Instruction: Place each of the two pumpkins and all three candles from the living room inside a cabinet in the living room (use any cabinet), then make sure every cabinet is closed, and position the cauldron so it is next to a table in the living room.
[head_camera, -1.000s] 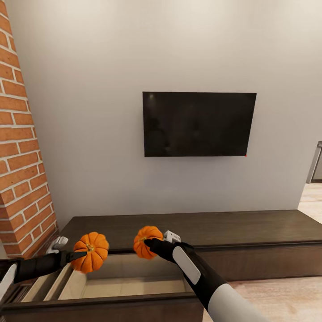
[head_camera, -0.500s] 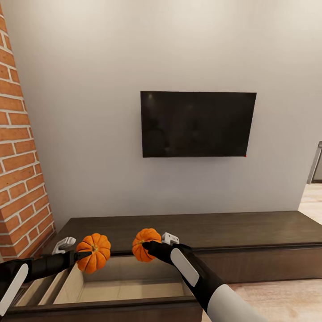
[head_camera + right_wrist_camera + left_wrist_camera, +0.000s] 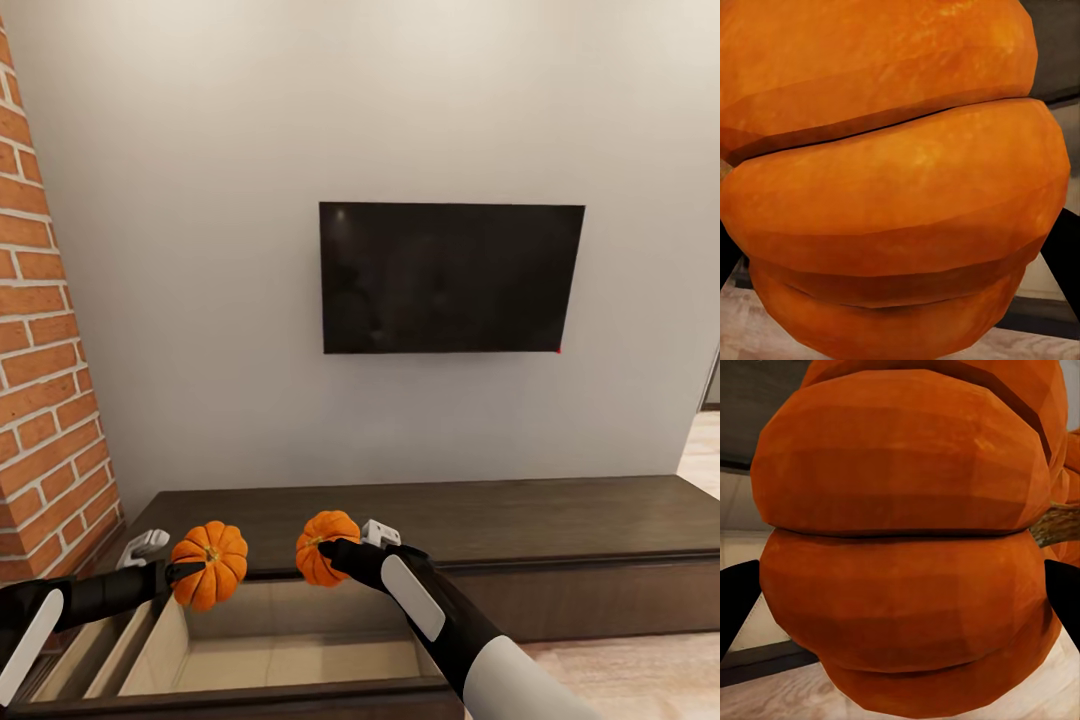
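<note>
Two bright-orange ribbed pumpkins hang above the cabinet (image 3: 560, 515), a long low dark-brown unit against the wall. Its left front is pulled out as an open drawer (image 3: 290, 655) with a pale inside. My left gripper (image 3: 188, 573) is shut on the left pumpkin (image 3: 212, 565), seen close up as pumpkin (image 3: 900, 547) in the left wrist view. My right gripper (image 3: 335, 548) is shut on the right pumpkin (image 3: 320, 543), also close up as pumpkin (image 3: 892, 180). Both pumpkins hover over the drawer's back edge. The candles, cauldron and table are out of view.
A black TV (image 3: 450, 277) hangs on the white wall above the cabinet. A red brick wall (image 3: 45, 350) stands close at the left, next to the drawer. Light wood floor (image 3: 640, 675) lies at the right, in front of the cabinet's shut right front.
The camera has shifted a little, so the TV sits further right. My left gripper has carried its pumpkin slightly right and lower. The right gripper has hardly moved.
</note>
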